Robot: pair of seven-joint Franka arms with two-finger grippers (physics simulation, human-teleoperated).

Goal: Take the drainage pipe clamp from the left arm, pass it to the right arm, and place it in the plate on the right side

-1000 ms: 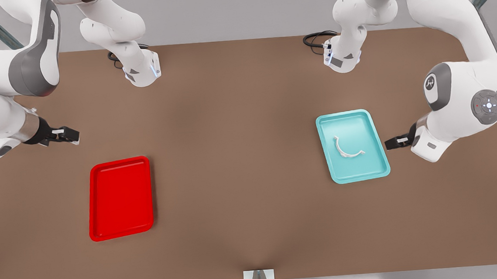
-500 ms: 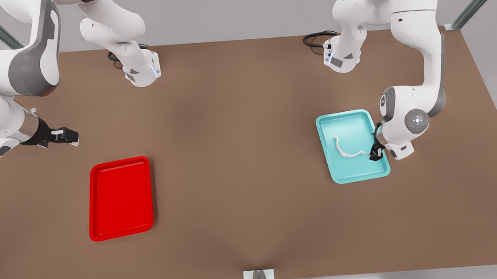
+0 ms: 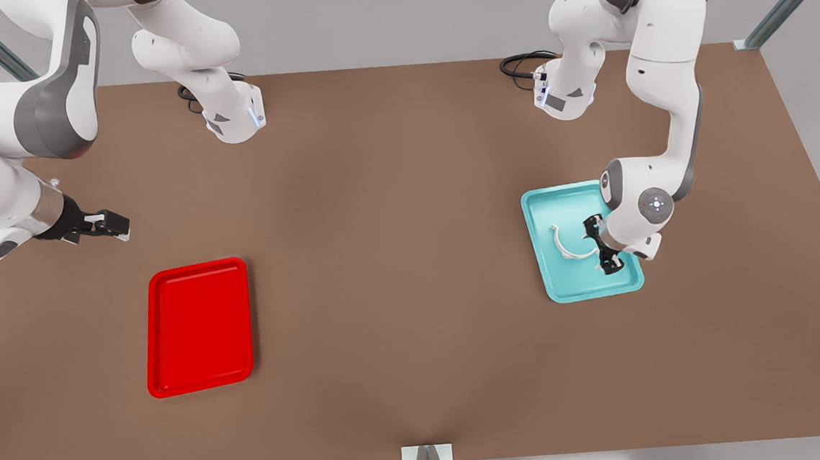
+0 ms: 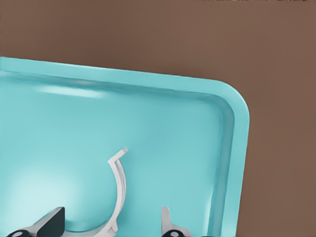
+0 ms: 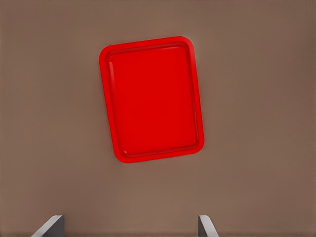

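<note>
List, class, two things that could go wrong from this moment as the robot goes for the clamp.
1. The left gripper, open, straddles one end of the thin clamp lying flat in the teal tray; the fingers may close off-centre and flick it away.
2. The fingers sit near the tray rim, so a low approach may nudge the tray.

The right gripper, open, waits far off, above the table beyond the red plate.

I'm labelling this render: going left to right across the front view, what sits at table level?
right gripper → plate → teal tray → drainage pipe clamp → left gripper
</note>
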